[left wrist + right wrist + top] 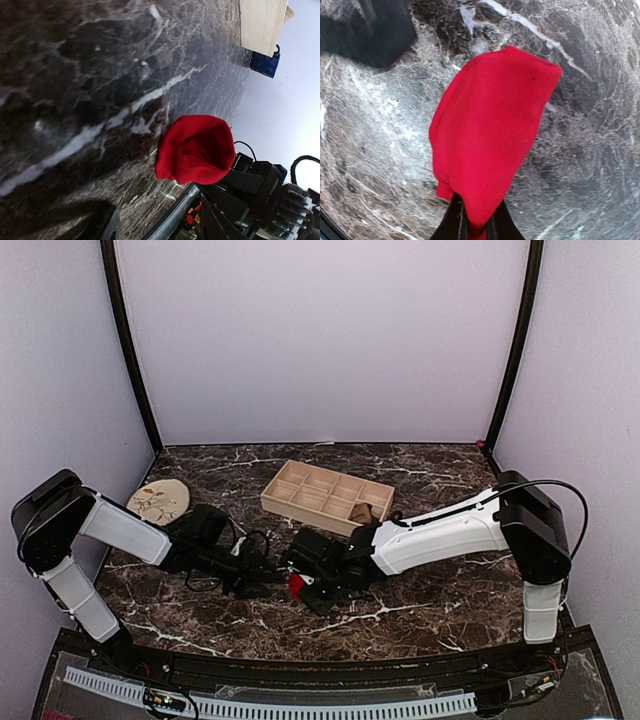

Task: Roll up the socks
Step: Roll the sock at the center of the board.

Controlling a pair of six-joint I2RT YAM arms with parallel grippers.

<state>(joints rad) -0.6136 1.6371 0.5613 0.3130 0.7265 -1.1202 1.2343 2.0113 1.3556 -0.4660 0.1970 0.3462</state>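
Your right claw (476,223) pinched tight on the red sock (490,135) lying on the dark worktop (430,610), your left claw (262,577) near it, open and empty, brown sock (361,512) in the wooden tray (300,490)

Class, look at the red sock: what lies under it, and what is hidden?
The red sock lies on the dark marble table, visible all around it. The patch directly beneath is covered by the fabric. The right gripper pinches its edge.

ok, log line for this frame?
right gripper: shut on red sock | red sock: bunched, on table | left gripper: beside sock, not touching, open | tan sock: in tray
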